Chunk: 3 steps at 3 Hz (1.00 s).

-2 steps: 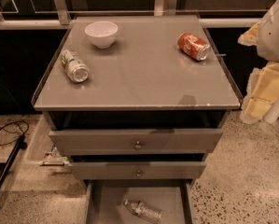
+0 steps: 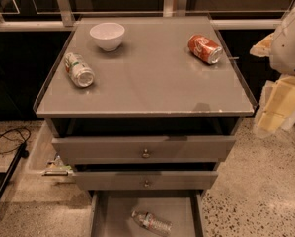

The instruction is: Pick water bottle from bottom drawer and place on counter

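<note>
The speckled floor spreads around a grey cabinet. Its counter, a wide glossy grey top with a thin clear rim, fills the middle of the view. Below it sit three drawers. The top drawer and middle drawer are each pulled out a little, and each has a small round knob. The bottom drawer is pulled out farthest, showing its flat grey floor.

At the right edge, beside the cabinet and level with the counter's front corner, hangs the robot's white and cream arm with the gripper. It is well apart from everything on the counter and in the drawers, and I cannot tell whether it is open or closed.

On the counter, a white bowl stands upright near the back left. A silver-green can lies on its side at the left, and an orange-red can lies on its side at the back right.

The water bottle lies on its side on the floor of the bottom drawer, right of centre, touched by nothing.
</note>
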Each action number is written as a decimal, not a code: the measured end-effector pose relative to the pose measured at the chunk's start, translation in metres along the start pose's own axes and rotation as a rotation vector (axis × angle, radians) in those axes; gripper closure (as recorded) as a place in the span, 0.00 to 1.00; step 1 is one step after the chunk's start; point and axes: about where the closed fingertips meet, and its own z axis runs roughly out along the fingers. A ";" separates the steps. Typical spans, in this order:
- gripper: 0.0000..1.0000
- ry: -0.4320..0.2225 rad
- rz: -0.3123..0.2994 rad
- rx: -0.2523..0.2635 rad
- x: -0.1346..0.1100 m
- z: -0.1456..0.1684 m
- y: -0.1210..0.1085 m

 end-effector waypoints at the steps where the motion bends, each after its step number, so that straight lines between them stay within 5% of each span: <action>1: 0.00 -0.043 -0.012 -0.050 0.011 0.038 0.016; 3: 0.00 -0.150 -0.057 -0.089 0.039 0.129 0.045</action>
